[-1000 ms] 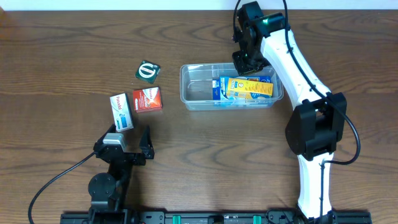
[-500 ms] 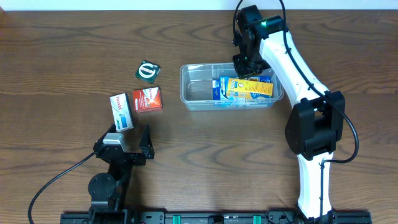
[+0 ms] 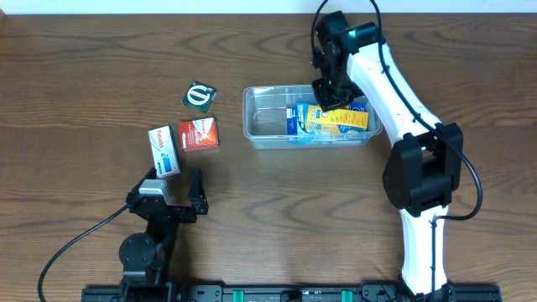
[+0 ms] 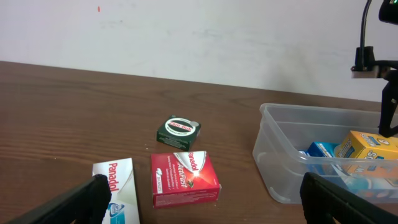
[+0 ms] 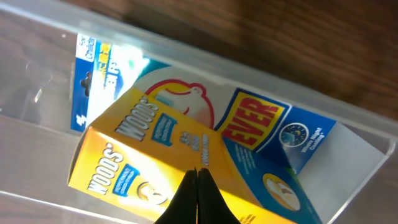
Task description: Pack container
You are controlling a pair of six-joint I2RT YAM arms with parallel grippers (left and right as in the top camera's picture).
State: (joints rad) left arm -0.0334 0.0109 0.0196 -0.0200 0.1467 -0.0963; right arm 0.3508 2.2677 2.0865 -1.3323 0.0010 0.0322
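Note:
The clear container (image 3: 268, 124) sits right of the table's middle and holds a yellow-and-blue Woods box (image 3: 340, 120) and a blue box (image 3: 300, 117). My right gripper (image 3: 325, 91) is shut and empty over the container's far right part, its tips (image 5: 197, 171) pressed together just above the Woods box (image 5: 149, 155). My left gripper (image 3: 178, 195) rests open and empty at the near left. In front of it lie a white Panadol box (image 4: 117, 190), a red Panadol box (image 4: 184, 178) and a green box (image 4: 178, 129). The container also shows in the left wrist view (image 4: 280, 155).
The three loose boxes lie left of the container: white (image 3: 164, 150), red (image 3: 199, 134), green (image 3: 200, 95). A white wall runs behind the table's far edge.
My right gripper has shifted slightly towards the near side over the container. The left arm and the boxes have not moved.

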